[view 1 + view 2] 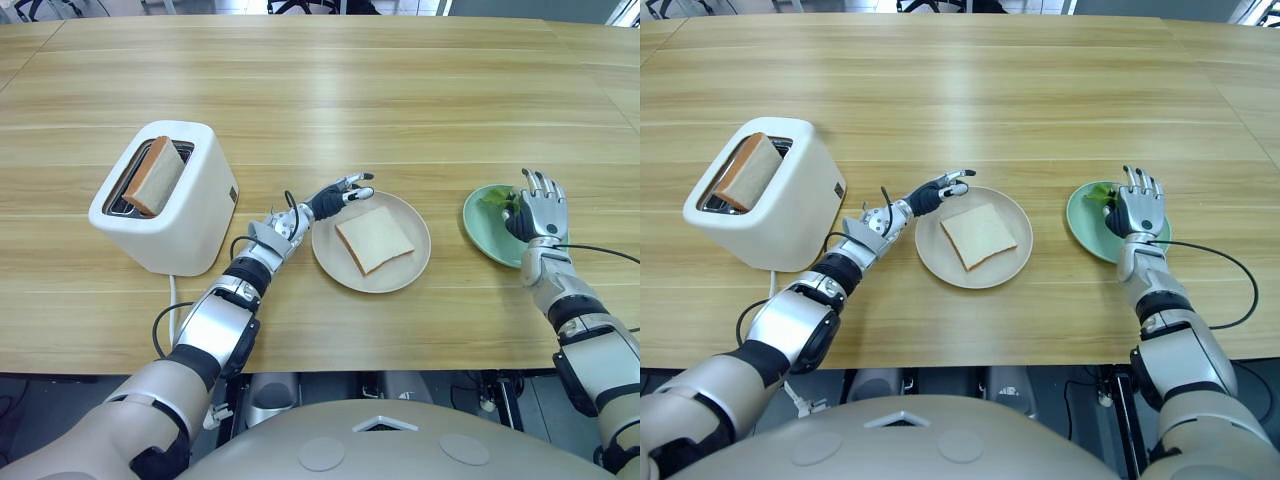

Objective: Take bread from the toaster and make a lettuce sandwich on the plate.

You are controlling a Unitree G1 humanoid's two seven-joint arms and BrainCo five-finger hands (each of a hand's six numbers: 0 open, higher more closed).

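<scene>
1 bread slice (373, 240) on plate (335, 266), 2nd slice (155, 178) in toaster (185, 225), 1 lettuce (495, 197).

No legible text or numbers.
The toaster (160, 215) at the left carries a small dark mark (232, 194) on its right face — too small to read as a label or sign.

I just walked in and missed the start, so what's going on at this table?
The robot is partway through a lettuce sandwich. One bread slice lies on the tan plate, and a second slice stands in the white toaster. The left hand is open and empty at the plate's left rim. The right hand is at the green dish, next to the lettuce in it. No lettuce is on the bread yet.
</scene>
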